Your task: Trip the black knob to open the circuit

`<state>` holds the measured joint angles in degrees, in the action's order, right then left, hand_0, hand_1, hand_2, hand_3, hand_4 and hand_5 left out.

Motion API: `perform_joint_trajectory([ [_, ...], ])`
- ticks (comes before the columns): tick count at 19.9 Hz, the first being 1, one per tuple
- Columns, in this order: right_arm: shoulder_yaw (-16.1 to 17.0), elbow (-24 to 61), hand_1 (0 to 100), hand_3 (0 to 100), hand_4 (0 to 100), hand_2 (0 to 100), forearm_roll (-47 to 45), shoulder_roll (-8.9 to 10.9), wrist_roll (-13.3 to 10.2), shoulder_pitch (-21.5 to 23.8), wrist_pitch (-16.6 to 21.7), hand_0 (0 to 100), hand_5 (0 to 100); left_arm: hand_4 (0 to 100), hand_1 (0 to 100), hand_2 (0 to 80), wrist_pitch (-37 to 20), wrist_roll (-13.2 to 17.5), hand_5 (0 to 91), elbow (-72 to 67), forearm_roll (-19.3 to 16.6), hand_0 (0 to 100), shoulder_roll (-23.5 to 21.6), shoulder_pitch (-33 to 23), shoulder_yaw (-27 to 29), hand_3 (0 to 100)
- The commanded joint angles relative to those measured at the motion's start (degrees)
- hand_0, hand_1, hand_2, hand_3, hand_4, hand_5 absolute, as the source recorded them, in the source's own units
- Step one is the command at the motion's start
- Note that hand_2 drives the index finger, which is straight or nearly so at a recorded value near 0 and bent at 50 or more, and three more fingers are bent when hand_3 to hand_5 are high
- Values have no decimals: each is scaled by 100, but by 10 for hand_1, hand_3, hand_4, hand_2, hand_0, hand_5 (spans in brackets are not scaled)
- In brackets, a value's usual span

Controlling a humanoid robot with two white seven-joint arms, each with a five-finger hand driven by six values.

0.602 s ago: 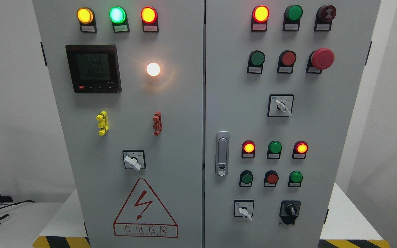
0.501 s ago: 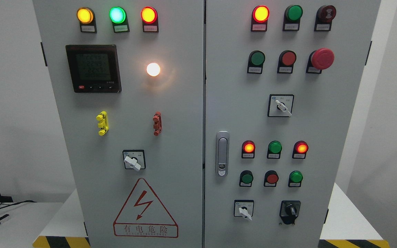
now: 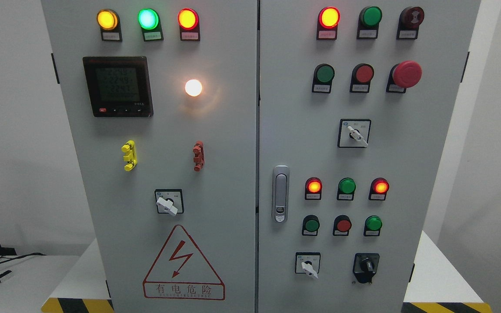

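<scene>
grey cabinet point(image 3: 233, 174), black knob point(image 3: 366, 264), red warning triangle point(image 3: 183, 263)

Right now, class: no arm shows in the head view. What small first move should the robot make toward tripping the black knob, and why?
Probably raise the right arm toward the black knob at the lower right of the right door. No robot hand is in view, so nothing has touched the knob, and it sits on the right side.

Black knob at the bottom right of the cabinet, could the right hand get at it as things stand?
Probably yes: the black knob sits exposed on the right door with nothing in front. Neither hand shows in view, so actual reach cannot be judged.
</scene>
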<state>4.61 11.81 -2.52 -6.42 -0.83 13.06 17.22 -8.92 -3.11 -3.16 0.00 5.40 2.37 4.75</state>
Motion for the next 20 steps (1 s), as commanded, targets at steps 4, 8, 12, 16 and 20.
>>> perform_joint_trajectory([
  [4, 4, 725, 611, 836, 738, 498, 15, 9, 13, 328, 71, 380, 734, 0, 389, 0, -5, -5, 0, 0, -176, 120, 5, 0, 0, 0],
  [8, -22, 1472, 613, 845, 742, 503, 41, 18, 30, 697, 71, 378, 737, 0, 389, 0, -5, -5, 0, 0, -176, 120, -4, 0, 0, 0],
  [12, -57, 2341, 618, 847, 745, 505, 41, 44, 74, 1189, 80, 375, 745, 0, 389, 0, -5, -5, 0, 0, -176, 120, -4, 0, 0, 0],
  [16, -101, 3562, 623, 854, 750, 509, 41, 62, 83, 1786, 71, 373, 747, 0, 389, 0, -5, -5, 0, 0, -176, 120, -4, 0, 0, 0],
  [20, -119, 4609, 633, 863, 755, 520, 50, 219, 57, 2182, 89, 368, 750, 0, 389, 0, -5, -5, 0, 0, -176, 120, -4, 0, 0, 0],
])
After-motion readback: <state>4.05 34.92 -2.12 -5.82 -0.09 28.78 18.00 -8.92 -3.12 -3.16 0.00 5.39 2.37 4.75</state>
